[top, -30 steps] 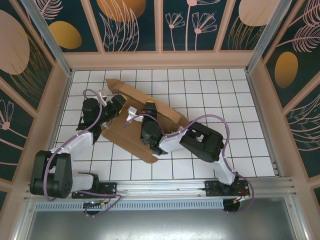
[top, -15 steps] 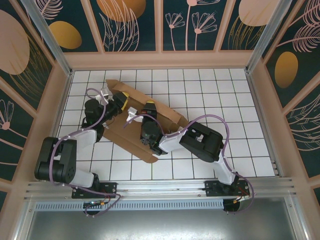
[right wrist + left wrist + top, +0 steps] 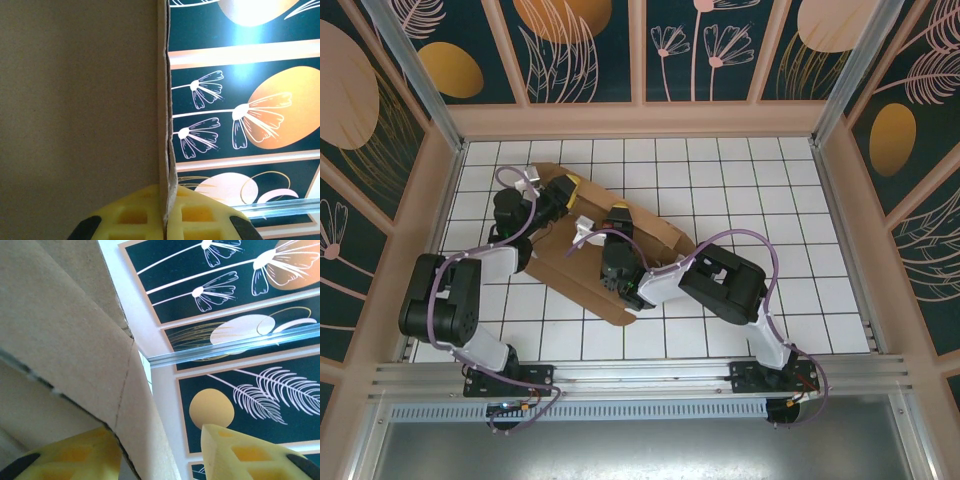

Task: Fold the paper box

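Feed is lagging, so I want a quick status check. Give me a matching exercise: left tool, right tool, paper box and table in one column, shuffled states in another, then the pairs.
1. left tool
2. right tool
3. paper box
4. table

A. white grid tiles
B. pinched shut on a cardboard edge
C. brown, lying askew on the tiles
D. fingers apart, a flap edge between them

Pairs: 1-D, 2-B, 3-C, 4-A.
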